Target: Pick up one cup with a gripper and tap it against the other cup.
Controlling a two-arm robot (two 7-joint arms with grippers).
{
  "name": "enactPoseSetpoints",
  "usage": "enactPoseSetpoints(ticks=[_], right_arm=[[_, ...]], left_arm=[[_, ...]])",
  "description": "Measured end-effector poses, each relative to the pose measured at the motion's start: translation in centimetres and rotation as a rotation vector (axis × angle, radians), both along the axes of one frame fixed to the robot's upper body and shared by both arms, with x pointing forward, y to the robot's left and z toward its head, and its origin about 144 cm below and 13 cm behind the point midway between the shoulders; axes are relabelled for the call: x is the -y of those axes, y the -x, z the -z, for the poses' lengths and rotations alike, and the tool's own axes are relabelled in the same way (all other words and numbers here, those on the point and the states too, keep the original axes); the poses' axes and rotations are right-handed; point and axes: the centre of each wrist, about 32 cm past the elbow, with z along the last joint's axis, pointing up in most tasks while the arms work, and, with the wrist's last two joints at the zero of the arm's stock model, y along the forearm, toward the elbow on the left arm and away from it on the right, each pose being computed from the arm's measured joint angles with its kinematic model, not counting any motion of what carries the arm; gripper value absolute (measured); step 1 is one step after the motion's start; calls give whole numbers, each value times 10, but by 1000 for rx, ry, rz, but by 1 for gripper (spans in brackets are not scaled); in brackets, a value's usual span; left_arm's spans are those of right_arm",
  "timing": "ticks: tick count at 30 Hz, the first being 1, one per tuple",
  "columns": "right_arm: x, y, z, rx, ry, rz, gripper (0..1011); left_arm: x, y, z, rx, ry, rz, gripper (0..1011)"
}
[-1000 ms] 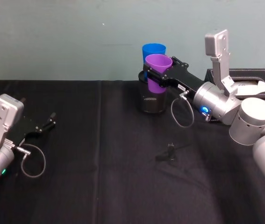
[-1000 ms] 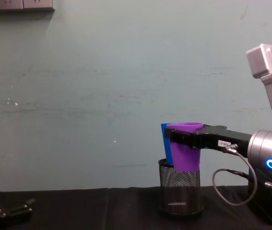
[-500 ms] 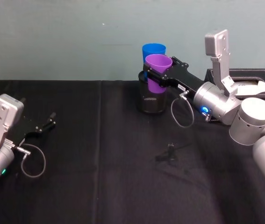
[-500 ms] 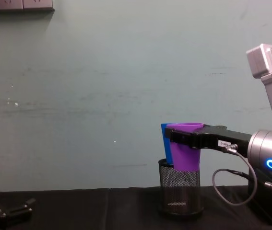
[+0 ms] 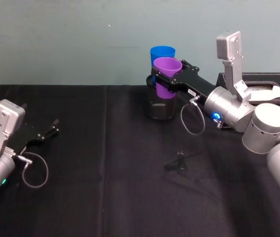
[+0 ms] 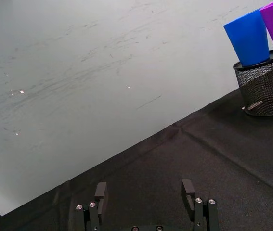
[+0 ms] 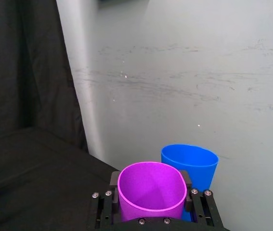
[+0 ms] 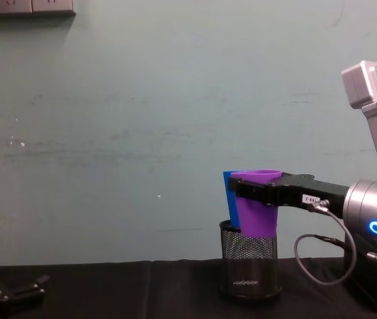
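Two cups are in play. The purple cup [image 5: 168, 65] is at about 12 o'clock on the black table [image 5: 105, 192], near its far edge. The right gripper [image 5: 169, 75] reaches in from 3 o'clock and pinches it just under the rim, one jaw on each side. The cup's base hangs in front of the rim of the single black mesh cylinder [image 5: 160, 109].

The blue cup [image 5: 162, 52] stands in that cylinder at 11 o'clock of the purple one, its rim a little higher. The two walls are pressed close. Whether they actually touch, I cannot tell.

The left gripper [image 5: 51, 127] sits low at 9 o'clock on the table, well apart from the cups, jaws spread and holding nothing.

One black box [image 5: 273, 81] sits at 2 o'clock behind the right arm. One small dark object [image 5: 179, 161], too small to identify, lies at 6 o'clock of the cylinder.
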Motion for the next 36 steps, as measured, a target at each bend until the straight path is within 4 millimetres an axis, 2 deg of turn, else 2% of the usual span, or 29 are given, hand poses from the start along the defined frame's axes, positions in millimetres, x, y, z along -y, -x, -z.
enactPoseSetpoints(ticks=[36], right_arm=[[0, 0, 0, 1, 0, -1, 726]], left_arm=[[0, 0, 0, 0, 0, 0, 1000]])
